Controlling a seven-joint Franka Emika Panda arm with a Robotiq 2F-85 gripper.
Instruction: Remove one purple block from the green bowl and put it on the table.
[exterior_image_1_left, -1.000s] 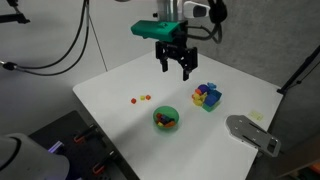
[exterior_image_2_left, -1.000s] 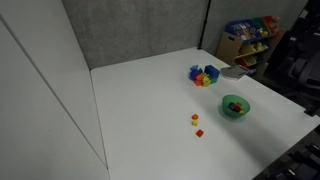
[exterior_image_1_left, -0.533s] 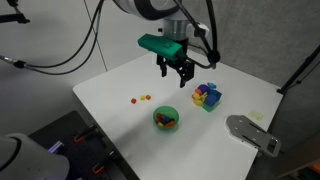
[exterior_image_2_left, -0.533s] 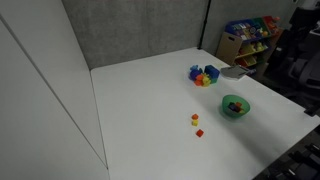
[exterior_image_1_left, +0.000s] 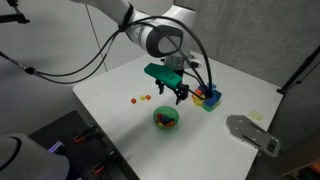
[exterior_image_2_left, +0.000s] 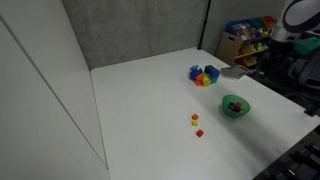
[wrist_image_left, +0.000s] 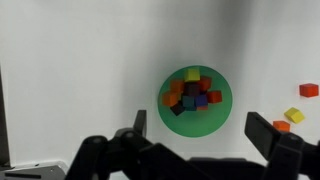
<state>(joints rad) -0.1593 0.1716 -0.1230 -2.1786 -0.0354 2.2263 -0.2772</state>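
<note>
One table (exterior_image_1_left: 110, 95). One green bowl (wrist_image_left: 222, 114). In the bowl lies one heap of small blocks. One is clearly purple (wrist_image_left: 201, 100) and one yellow (wrist_image_left: 193, 74), with a few red and orange ones and a dark one or two. Their edges run together, so the full count cannot be told.

Three loose blocks lie on the table: one red (wrist_image_left: 309, 90), one yellow (wrist_image_left: 294, 115), one orange (wrist_image_left: 281, 126). One cluster of bigger blocks (exterior_image_1_left: 207, 96). One grey metal device (exterior_image_1_left: 252, 133). One gripper (wrist_image_left: 195, 125) with two fingers (wrist_image_left: 138, 122).
</note>
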